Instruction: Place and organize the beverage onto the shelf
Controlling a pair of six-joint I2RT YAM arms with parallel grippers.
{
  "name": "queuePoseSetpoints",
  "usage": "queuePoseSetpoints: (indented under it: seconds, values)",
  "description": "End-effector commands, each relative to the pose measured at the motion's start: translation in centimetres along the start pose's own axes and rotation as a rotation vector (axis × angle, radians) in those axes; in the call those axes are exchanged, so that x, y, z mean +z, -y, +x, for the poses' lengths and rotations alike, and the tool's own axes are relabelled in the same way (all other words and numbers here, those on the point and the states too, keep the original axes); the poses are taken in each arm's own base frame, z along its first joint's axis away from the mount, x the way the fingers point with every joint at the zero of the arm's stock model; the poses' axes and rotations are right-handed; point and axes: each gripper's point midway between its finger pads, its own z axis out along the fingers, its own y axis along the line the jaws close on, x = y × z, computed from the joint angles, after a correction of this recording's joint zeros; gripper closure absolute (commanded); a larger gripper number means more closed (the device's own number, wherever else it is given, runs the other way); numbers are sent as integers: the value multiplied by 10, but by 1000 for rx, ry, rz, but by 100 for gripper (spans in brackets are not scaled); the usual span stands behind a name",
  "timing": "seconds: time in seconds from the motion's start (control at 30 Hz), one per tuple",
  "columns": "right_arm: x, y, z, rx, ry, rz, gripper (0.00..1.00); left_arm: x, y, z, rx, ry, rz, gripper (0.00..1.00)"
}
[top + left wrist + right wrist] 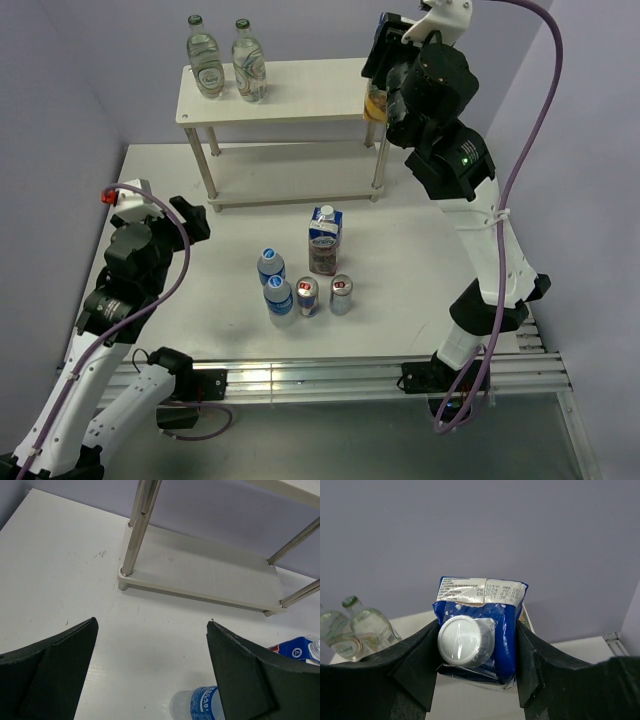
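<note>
The shelf (290, 90) stands at 12 o'clock on the table (420, 260), with glass bottles (205, 55) toward the 9 o'clock end of its top board. The right gripper (476, 645) is clamped on a blue carton (502, 630) (white cap up) at that board's 3 o'clock end. The left gripper (152, 624) hangs at the table's 9 o'clock, fingers wide apart and holding nothing.
</note>
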Motion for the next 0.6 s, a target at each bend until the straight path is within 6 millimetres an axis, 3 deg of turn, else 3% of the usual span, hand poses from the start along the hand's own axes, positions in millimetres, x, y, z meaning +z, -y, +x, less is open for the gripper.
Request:
queuePoseSetpoints:
  seconds: [0.0,0.2,0.37,0.57]
  values:
    - [-42,36,-159,389,443,-33,100,2,1,-8,2,35,2,4]
    - [-31,27,-158,392,477,-27,100,4,1,-5,5,25,0,4]
    - [-12,13,-147,391,488,-40,100,6,0,-3,5,16,-2,4]
    - [17,15,-138,402,512,-51,100,6,-1,-1,5,12,-7,5]
